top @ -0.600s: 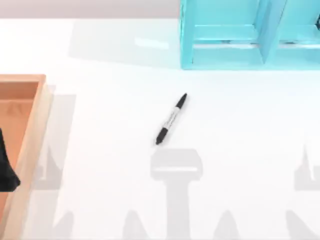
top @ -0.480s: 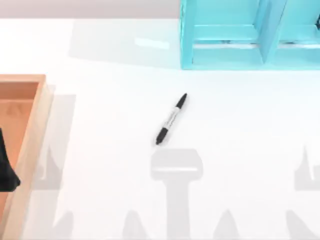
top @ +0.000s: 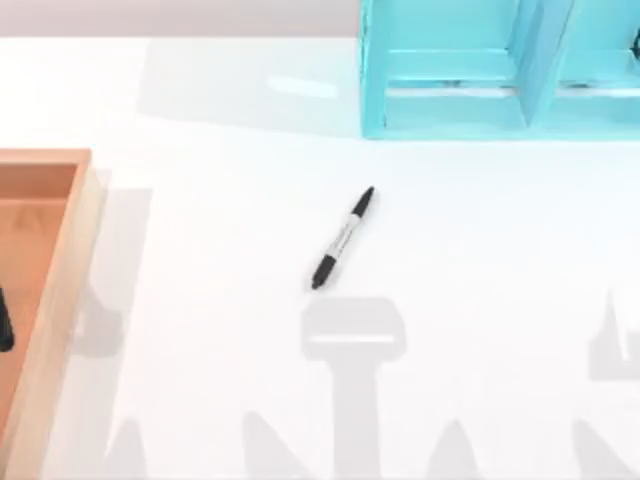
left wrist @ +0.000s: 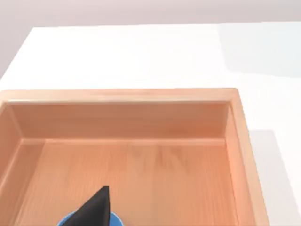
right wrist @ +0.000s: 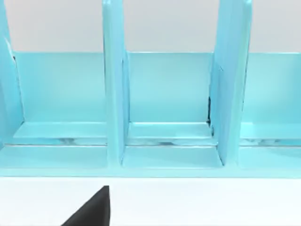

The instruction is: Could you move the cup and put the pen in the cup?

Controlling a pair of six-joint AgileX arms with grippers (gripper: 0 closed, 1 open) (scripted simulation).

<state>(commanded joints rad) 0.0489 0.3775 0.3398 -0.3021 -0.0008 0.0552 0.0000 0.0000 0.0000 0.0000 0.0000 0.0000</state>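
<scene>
The cup (left wrist: 89,220) sits in the wooden tray (left wrist: 244,155), right under the left hand (left wrist: 94,209); I cannot tell if that hand is released or clenched. The cup looks light and thin, so grip its rim softly. The pen (top: 342,238) lies far off on the worktop (top: 500,300), thin and stiff.

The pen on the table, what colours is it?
Black at both ends, white-grey in the middle; the pen shows best in the top view.
</scene>
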